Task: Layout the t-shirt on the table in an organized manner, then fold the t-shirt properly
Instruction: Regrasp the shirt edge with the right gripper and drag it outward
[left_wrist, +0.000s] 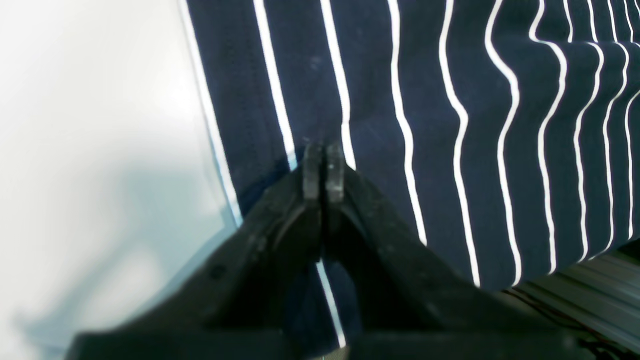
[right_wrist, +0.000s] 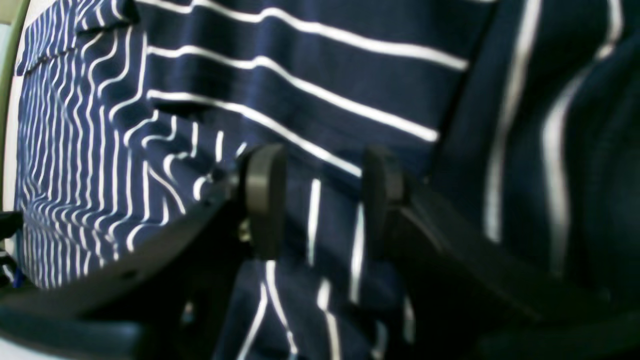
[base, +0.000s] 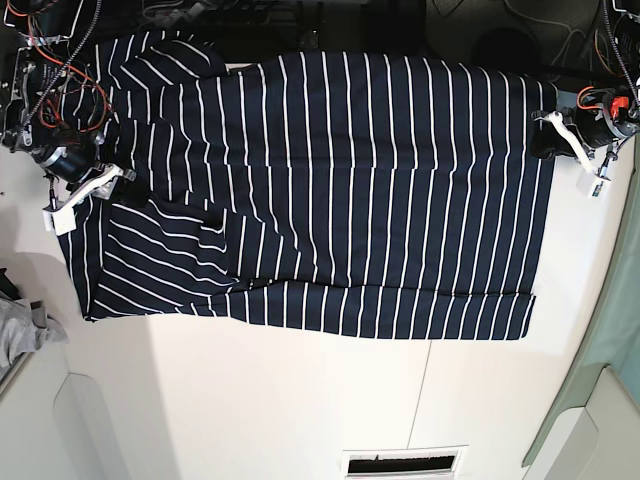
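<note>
Fabric is filling our wrist views. Our left gripper (left_wrist: 323, 167) is clenched on the hem of the shirt (left_wrist: 450, 125), jaws pressed together with cloth pinched between them, right at the table (left_wrist: 90, 125) edge. Our right gripper (right_wrist: 320, 200) is hovering with its jaws apart over a rumpled sleeve area, stripes showing through the gap; nothing is caught between the pads (right_wrist: 262, 200).

From the base view we are seeing the shirt (base: 330, 190) lying spread across the white table (base: 300, 400), stripes running across its width, body mostly flat. Its sleeve by our right gripper (base: 100, 180) is lying folded in over the body. Our left gripper (base: 548, 135) is sitting at the opposite hem. Grey cloth (base: 20, 330) is lying at the table's edge, well apart from the shirt.
</note>
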